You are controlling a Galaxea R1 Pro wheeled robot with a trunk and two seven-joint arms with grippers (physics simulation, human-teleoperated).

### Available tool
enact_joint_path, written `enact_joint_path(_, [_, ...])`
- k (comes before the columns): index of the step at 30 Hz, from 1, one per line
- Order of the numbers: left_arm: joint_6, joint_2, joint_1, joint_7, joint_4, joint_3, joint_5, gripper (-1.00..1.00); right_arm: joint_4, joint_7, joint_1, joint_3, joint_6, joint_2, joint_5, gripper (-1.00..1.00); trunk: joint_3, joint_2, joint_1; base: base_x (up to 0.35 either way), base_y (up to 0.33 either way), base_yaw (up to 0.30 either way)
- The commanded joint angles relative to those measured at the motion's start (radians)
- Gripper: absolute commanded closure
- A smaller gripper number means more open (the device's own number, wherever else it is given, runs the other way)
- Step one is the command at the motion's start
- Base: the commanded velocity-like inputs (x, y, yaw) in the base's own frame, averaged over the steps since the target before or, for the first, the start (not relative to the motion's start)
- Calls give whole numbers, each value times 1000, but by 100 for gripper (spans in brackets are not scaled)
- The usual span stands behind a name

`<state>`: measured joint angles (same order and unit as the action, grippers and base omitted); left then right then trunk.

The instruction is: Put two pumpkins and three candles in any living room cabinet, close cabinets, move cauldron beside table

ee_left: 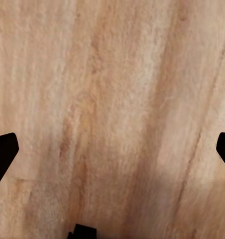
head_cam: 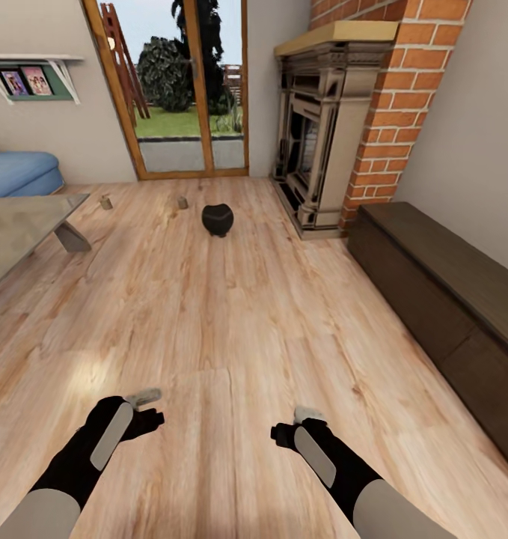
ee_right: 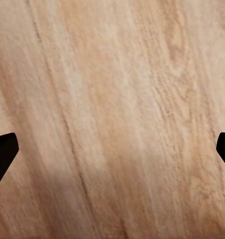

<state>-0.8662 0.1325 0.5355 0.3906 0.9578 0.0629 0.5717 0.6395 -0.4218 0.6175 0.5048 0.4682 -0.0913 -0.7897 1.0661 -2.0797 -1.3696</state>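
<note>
Cauldron [head_cam: 218,219] on floor [head_cam: 231,329], ahead, before the glass door [head_cam: 186,90]. Two candles [head_cam: 105,202] [head_cam: 182,202] on floor left of cauldron, well apart. Worktop [head_cam: 22,228] far left; sofa [head_cam: 18,172] behind it. Fireplace [head_cam: 321,135] right of cauldron. Cabinet [head_cam: 441,299] along right wall, fronts closed.

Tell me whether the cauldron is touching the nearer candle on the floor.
Apart. The head view shows bare floorboards between the cauldron and the nearer candle.
</note>
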Motion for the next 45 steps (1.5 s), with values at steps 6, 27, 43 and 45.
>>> enact_joint_path(6, [-1,2,0,10,1,-1,10,-100,-9,-9,1,4,-14,1,-9,-100,5,0,0,328,0,205])
enact_joint_path(27, [-1,3,1,8,1,-2,9,-100,-38,51,1,2,-48,1,-10,-100,6,0,0,331,80,11])
enact_joint_path(43, [-1,3,0,9,1,0,5,-100,-52,57,1,1,-51,2,-13,-100,9,0,0,332,146,-41])
enact_joint_path(45, [-1,3,0,9,1,0,6,-100,-52,57,1,1,-51,1,-13,-100,9,0,0,332,147,-2])
